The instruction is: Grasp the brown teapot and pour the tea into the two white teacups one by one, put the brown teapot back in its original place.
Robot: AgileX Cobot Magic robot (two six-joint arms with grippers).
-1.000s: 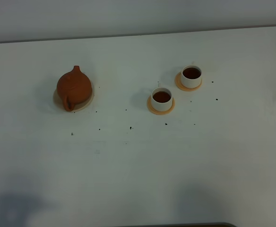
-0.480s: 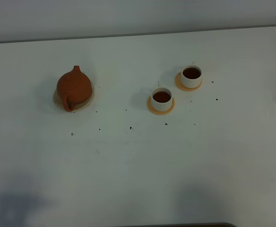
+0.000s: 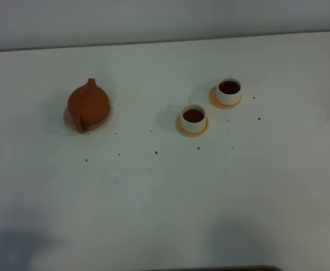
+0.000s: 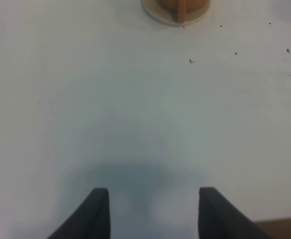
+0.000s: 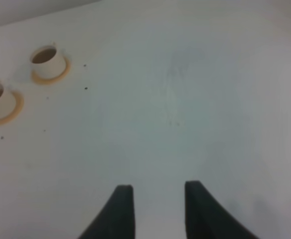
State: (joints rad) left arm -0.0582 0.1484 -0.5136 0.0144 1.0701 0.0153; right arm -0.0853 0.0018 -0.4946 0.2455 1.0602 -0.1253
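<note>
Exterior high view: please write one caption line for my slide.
Brown teapot on its saucer; two white teacups hold dark tea.

A white table (image 3: pixel 165 197) bears scattered small dark specks (image 3: pixel 156 152); a pale wall (image 3: pixel 153 20) rises behind it.

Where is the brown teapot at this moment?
In the exterior high view the brown teapot sits on the pale saucer at the table's left side, well left of the two white teacups.
</note>
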